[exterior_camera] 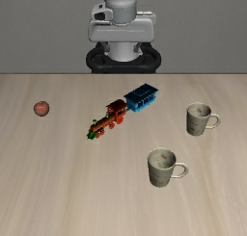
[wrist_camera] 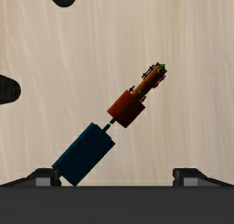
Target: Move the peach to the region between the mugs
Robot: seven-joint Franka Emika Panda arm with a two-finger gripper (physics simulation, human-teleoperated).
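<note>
Lowest in the exterior frame, right of centre: first of two grey mugs, the near mug [exterior_camera: 166, 168], upright, handle toward the frame's right. Farther up and farther right: the far mug [exterior_camera: 201, 118], also upright, handle likewise to the right, well apart from the first. Light-wood worktop [exterior_camera: 58, 192] showing between the two.

Just above mid-frame: one toy train [exterior_camera: 123, 113], lying on a diagonal, two linked parts. Green-and-red locomotive at the lower-left end, its red cab in the middle, blue wagon at the upper-right end. Left of the far mug, not touching it.

Near the left edge, about level with the train: one peach [exterior_camera: 41, 109], small and reddish, alone on the worktop. Well apart from the train and from both mugs, so not between the mugs.

At top centre, beyond the worktop's far edge: one robot base [exterior_camera: 123, 33], white and grey over a black foot.

From the wrist camera: one claw [wrist_camera: 117, 177], spread wide, fingertips [wrist_camera: 41, 177] far apart, holding nothing. Beneath it on the worktop, the same toy train [wrist_camera: 126, 109], blue wagon closest to the fingertips, locomotive farthest.
</note>
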